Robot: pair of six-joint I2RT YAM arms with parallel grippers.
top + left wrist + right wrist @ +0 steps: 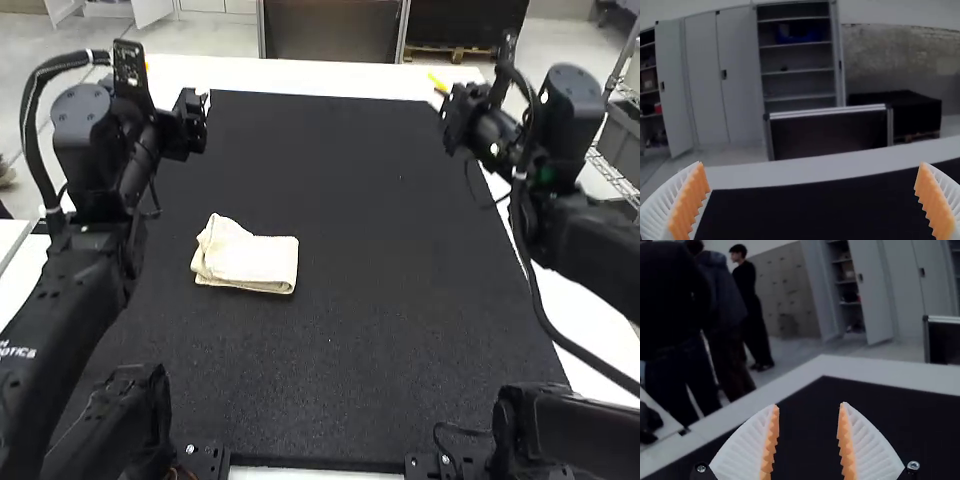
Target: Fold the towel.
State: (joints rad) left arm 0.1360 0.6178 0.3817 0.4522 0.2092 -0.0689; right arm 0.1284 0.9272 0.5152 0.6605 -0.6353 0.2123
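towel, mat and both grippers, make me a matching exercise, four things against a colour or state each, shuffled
Things:
1. towel
2. mat
3. left gripper
4. right gripper

Colour or state:
A. fingers open, the narrower gap of the two
B. black, lying under the towel
C. fingers open, the wider gap
D. cream, folded

Right pairs: 1-D, 2-B, 3-C, 4-A

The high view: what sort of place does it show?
Probably a robotics lab or test station: a left arm and a right arm stand at a white table with a black mat, where a folded towel lies.
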